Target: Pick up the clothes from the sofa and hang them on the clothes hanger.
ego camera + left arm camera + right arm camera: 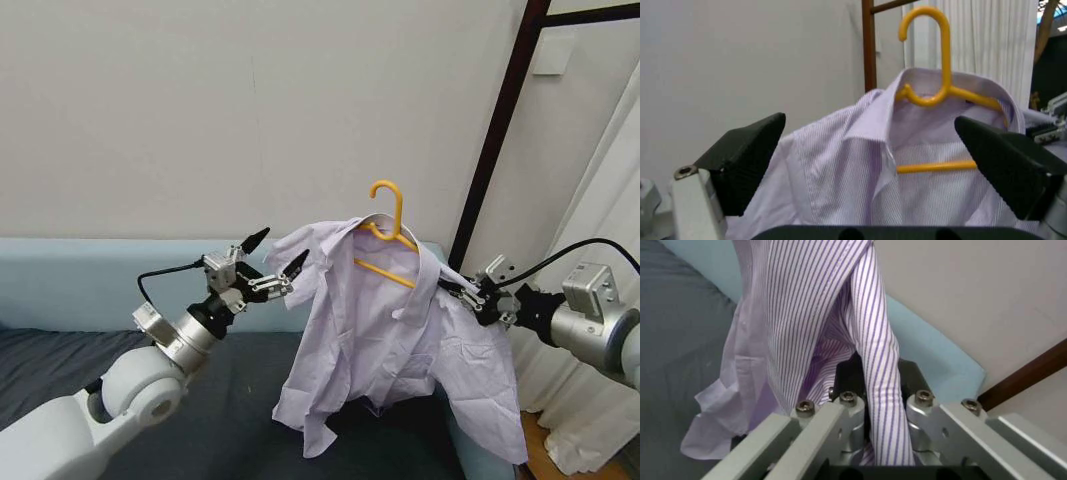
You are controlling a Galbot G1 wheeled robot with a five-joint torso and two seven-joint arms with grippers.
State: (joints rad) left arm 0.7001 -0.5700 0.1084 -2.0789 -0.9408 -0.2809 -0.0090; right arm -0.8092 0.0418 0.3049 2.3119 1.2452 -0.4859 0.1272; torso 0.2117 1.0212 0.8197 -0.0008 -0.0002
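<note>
Half done, seemingly: raised over sofa [80,280] on hanger [398,215], shirt [390,330] pinched at 3 o'clock by right gripper [462,293], left gripper [285,245] spread at 9; remaining: hooking onto rack [497,140] at 1.

One shirt [390,330], one hanger [391,216], one sofa [90,282], two pincers [283,247] [462,292].

White arms [60,440], silver wrists [185,335], black cables [165,270], black ribbed claw fingers [747,155], hex screws [805,406].
</note>
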